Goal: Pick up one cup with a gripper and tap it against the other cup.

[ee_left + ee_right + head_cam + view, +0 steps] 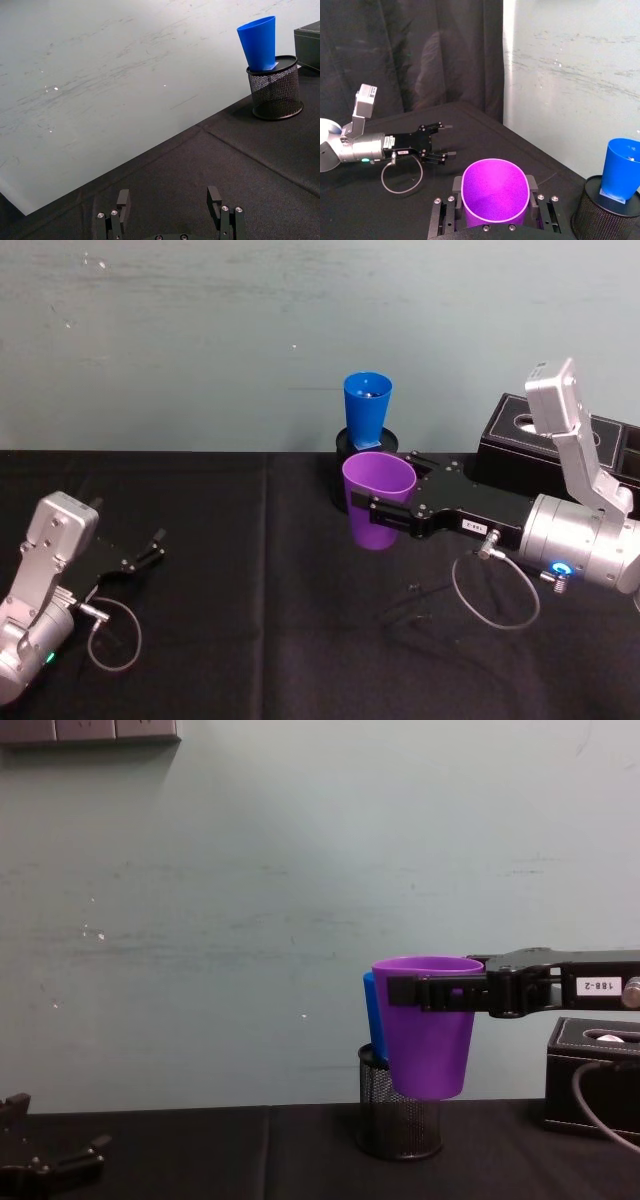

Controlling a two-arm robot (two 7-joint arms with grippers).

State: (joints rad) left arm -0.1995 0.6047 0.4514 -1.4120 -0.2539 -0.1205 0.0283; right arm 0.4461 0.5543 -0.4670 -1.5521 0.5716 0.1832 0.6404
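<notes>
Chest view has the right end effector (430,992), long, black and flat-jawed with a white "188-2" label, clamped on the purple tapered plastic tumbler (428,1055) just under its rim. It holds the tumbler upright and clear of the black-clothed surface (200,1150).

Just beyond it is the bright blue plastic tumbler (367,405), which stands slightly tilted on top of an upturned black mesh pen holder (275,87) near the wall.

By my reading the pick-up and lift are done. The tap itself is left: the right wrist view shows a gap between the two cups, so the purple one has yet to close sideways onto the blue one.

The left end effector (152,548) rests low at the near left of the surface, fingers spread and empty.

From the chest the purple tumbler covers nearly all of the blue one, leaving a thin sliver, so contact cannot be judged from there. From the head the far jaw is hidden behind the purple tumbler. The blue tumbler's base rests in view on the holder's flat top. A black box (520,430) at the right is cut off by the arm.
</notes>
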